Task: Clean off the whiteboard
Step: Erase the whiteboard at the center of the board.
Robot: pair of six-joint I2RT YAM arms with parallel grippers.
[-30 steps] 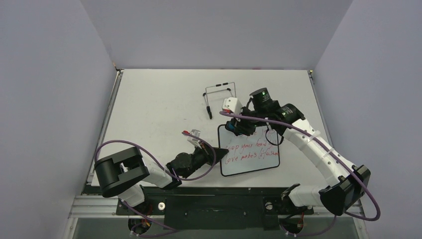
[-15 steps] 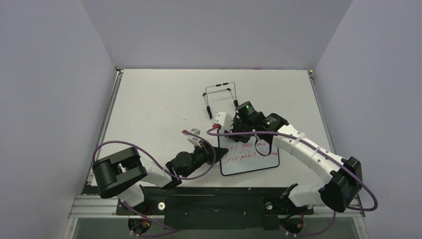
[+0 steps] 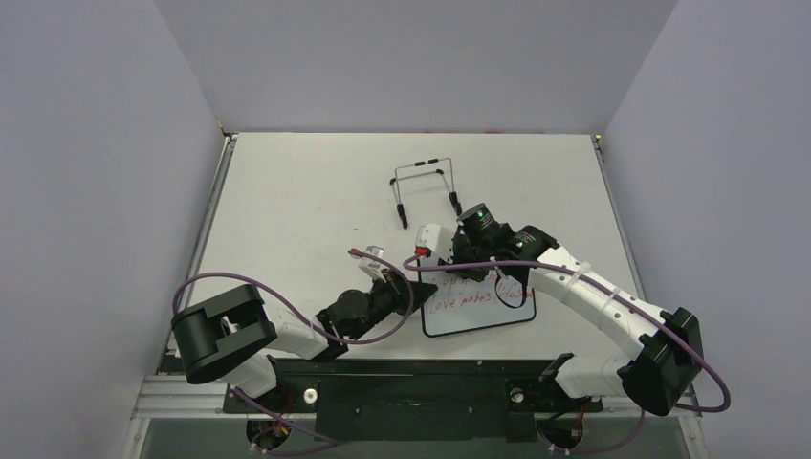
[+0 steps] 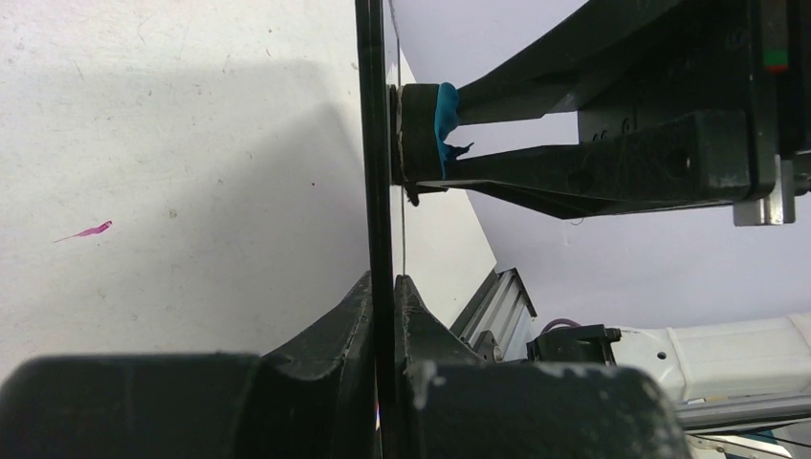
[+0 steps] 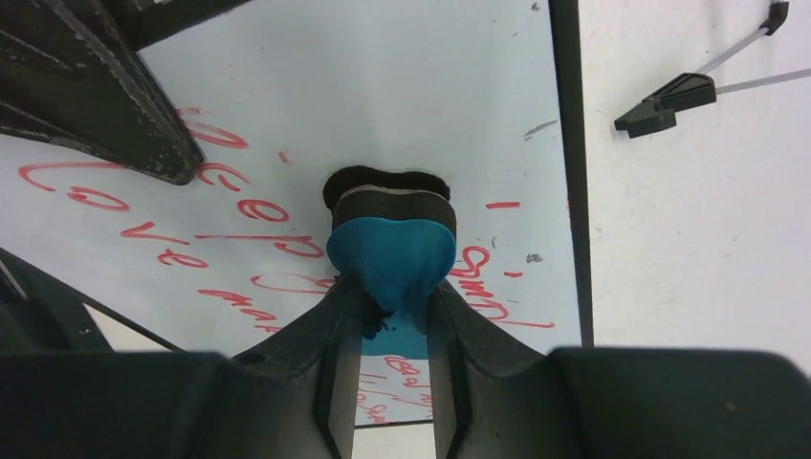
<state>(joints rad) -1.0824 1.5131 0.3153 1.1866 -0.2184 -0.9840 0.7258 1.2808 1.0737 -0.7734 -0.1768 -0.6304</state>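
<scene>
The whiteboard point(image 3: 481, 312) is held up off the table and has red handwriting on it. My left gripper point(image 3: 427, 289) is shut on its left edge. In the left wrist view the board shows edge-on point(image 4: 375, 143), clamped at the left gripper point(image 4: 383, 283). My right gripper point(image 3: 457, 270) is shut on a small blue eraser point(image 5: 390, 245) and presses its black pad onto the whiteboard point(image 5: 383, 86), in the upper part among the red lines. The right gripper point(image 5: 392, 298) hides some of the writing. The eraser also shows in the left wrist view point(image 4: 444, 124).
A black wire stand point(image 3: 423, 185) lies on the table behind the board; one foot shows in the right wrist view point(image 5: 669, 103). A pink mark point(image 4: 86, 230) is on the table.
My right gripper has moved down and a little nearer over the upper part of the board with the eraser. The left gripper keeps its hold on the board's edge.
</scene>
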